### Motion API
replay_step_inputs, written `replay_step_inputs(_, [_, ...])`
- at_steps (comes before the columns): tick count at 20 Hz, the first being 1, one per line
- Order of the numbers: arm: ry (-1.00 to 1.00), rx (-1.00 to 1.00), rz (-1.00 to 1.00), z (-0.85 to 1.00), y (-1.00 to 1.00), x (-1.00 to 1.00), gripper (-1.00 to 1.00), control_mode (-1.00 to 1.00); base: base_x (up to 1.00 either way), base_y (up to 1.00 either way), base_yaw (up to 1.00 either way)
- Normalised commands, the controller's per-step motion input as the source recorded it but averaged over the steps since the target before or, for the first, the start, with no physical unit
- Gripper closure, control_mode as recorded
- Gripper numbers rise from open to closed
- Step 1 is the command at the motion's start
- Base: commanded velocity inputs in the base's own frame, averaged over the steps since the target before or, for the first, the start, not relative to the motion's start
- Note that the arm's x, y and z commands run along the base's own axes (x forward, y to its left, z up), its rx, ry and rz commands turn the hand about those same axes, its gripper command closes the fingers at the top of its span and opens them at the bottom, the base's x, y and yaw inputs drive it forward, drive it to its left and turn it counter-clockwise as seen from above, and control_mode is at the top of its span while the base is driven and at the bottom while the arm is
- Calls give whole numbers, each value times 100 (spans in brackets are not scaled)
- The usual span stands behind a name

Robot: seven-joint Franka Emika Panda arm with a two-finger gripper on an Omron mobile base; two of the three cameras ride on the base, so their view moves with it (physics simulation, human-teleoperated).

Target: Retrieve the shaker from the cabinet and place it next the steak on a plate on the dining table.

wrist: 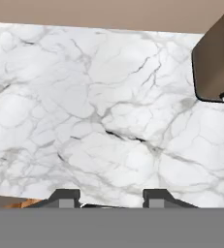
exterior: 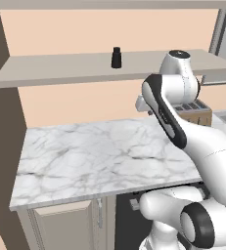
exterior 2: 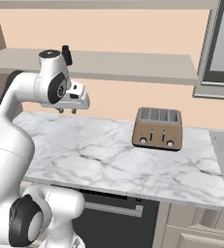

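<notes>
The small black shaker (exterior: 116, 57) stands upright on the beige open shelf of the cabinet (exterior: 60, 71), against the peach wall. In the right base view the shaker (exterior 2: 66, 54) peeks out behind my arm's upper joint, on the same cabinet shelf (exterior 2: 133, 65). My gripper (exterior 2: 67, 111) hangs below shelf height, pointing down at the marble counter, open with nothing between its fingers. The hand view looks straight down on the counter past the gripper (wrist: 108, 198). The steak, the plate and the dining table are out of view.
A brown toaster (exterior 2: 158, 128) stands on the marble kitchen counter (exterior: 100, 156) to the right of my hand; it also shows as the toaster (wrist: 215, 63) in the hand view. A dark brown side panel (exterior: 2, 122) bounds the counter's left end. Cream cabinet doors lie below.
</notes>
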Motion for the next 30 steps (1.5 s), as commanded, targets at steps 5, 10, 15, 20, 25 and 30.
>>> replay_step_inputs(5, [-15, 0, 0, 5, 0, -14, -100, -100, 0, 0, 0])
replay_step_inputs(10, [-36, 0, 4, 24, 7, -15, -100, -100, 0, 0, 0])
replay_step_inputs(15, [-39, 0, 3, 41, 15, -1, -100, -100, 0, 0, 0])
replay_step_inputs(20, [-38, 2, 5, 60, 28, 0, -100, -100, 0, 0, 0])
replay_step_inputs(25, [-19, 5, 5, 54, 24, 0, -100, -100, 0, 0, 0])
replay_step_inputs(30, [-4, 5, 3, 45, 17, 1, -100, -100, 0, 0, 0])
